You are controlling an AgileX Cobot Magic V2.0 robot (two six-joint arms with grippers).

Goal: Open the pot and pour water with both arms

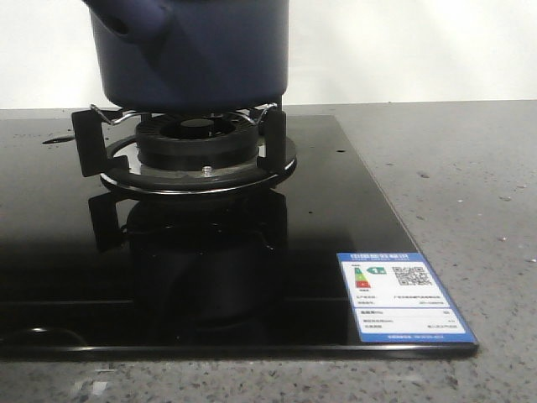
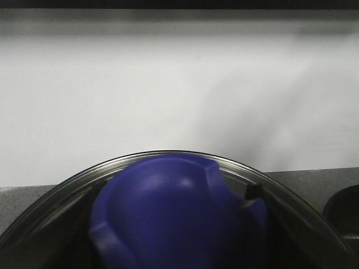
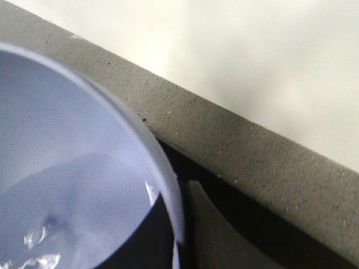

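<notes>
The dark navy pot (image 1: 193,50) stands on the burner (image 1: 197,138), its side stub (image 1: 126,21) at the upper left; its top is cut off by the frame. No gripper shows in the front view. In the left wrist view my left gripper (image 2: 179,246) is around the blue knob (image 2: 174,213) of a glass lid with a metal rim (image 2: 168,154); the knob fills the jaws and hides the fingers. My right gripper (image 3: 179,235) is shut on the rim of a light blue bowl (image 3: 67,140) holding water (image 3: 56,224), one finger inside and one outside.
The burner sits on a black glass hob (image 1: 168,277) with a blue-and-white label (image 1: 404,295) at its front right corner. Grey speckled counter (image 1: 470,168) surrounds the hob. A white wall stands behind.
</notes>
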